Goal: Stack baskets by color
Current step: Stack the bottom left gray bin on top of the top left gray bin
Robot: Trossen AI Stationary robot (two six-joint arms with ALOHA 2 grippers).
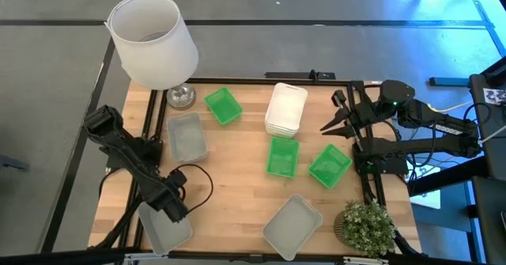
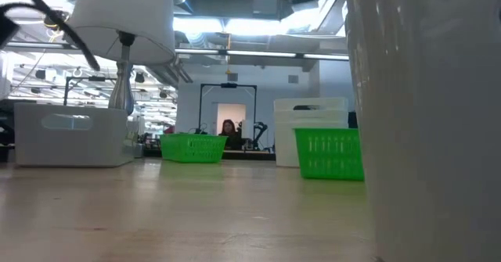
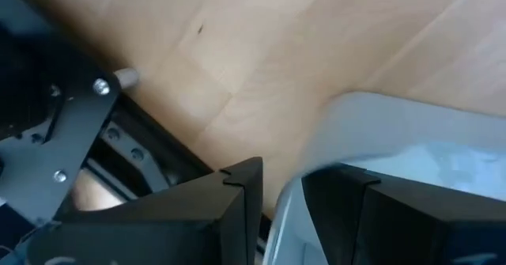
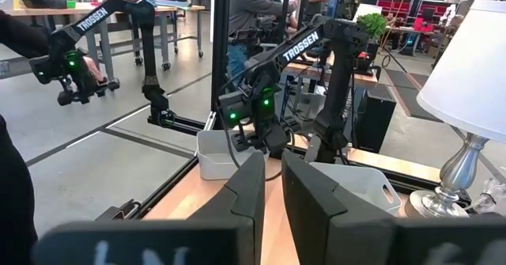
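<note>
My left gripper points down at the table's near left corner, over a translucent grey basket. It is open, and the basket's wall stands between its fingers. Two more grey baskets lie apart, one at the left and one at the near edge. Three green baskets sit singly on the wood. The white baskets stand nested at the far middle. My right gripper hangs level above the right side, with a narrow gap and nothing in it. My left gripper comes from above with one finger outside the grey basket's wall and the other inside it, near a rounded corner. Whether either finger touches the wall, I cannot tell. The basket rests flat on the table.
A tall lamp with a white shade stands at the far left corner. A potted plant sits at the near right corner. Bare wood lies between the left grey basket and the middle green one. A person shows in the room beyond the table.
</note>
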